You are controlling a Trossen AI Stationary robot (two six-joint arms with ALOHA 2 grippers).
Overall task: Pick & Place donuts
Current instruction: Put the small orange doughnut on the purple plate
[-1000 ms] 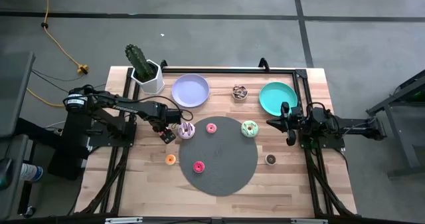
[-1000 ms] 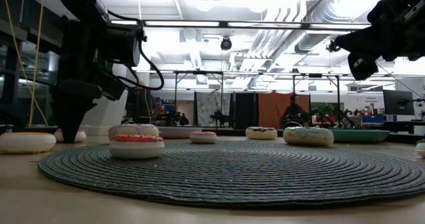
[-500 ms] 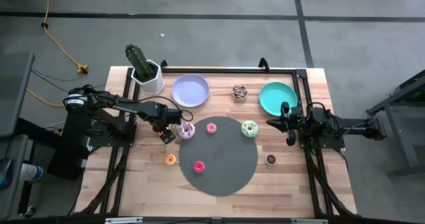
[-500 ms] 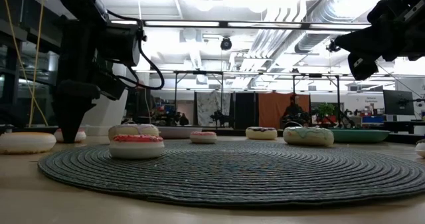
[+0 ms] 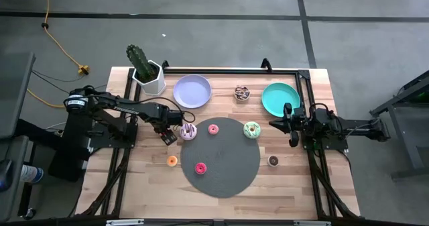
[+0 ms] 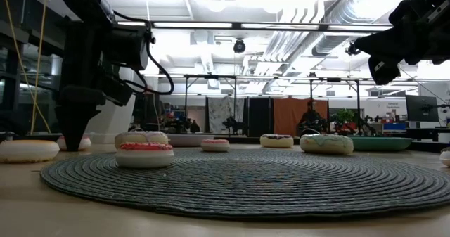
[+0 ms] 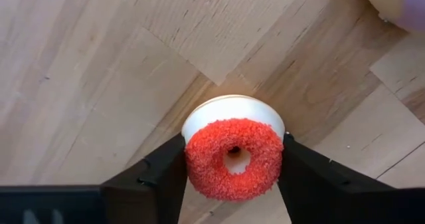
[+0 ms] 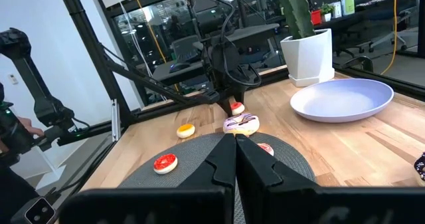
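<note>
A red sprinkled donut [image 7: 234, 159] with a cream base lies flat on the bare wood just left of the dark grey mat [image 5: 224, 176]. My left gripper [image 5: 170, 135] points down over it, its fingers closed on the donut's two sides. A white-purple donut [image 5: 188, 131], a pink one [image 5: 213, 129], a green one [image 5: 251, 129] and a red-pink one [image 5: 200, 167] lie on the mat. An orange donut [image 5: 172, 160] and a brown one [image 5: 273, 160] lie on the wood. My right gripper [image 8: 234, 159] waits shut and level at the table's right side. My left gripper pinches the red donut between its two fingers, one finger [image 7: 163, 181] on each opposite side of the ring's outer wall [image 7: 191, 159]. The fingers come from above, pointing down. The donut lies flat, icing up, with its base on the wooden table.
A lavender plate [image 5: 192, 90] and a teal plate [image 5: 280, 97] stand at the far side, with a small brown donut [image 5: 242, 92] between them. A white pot with a cactus [image 5: 149, 75] stands at the far left corner. A black frame rims the table.
</note>
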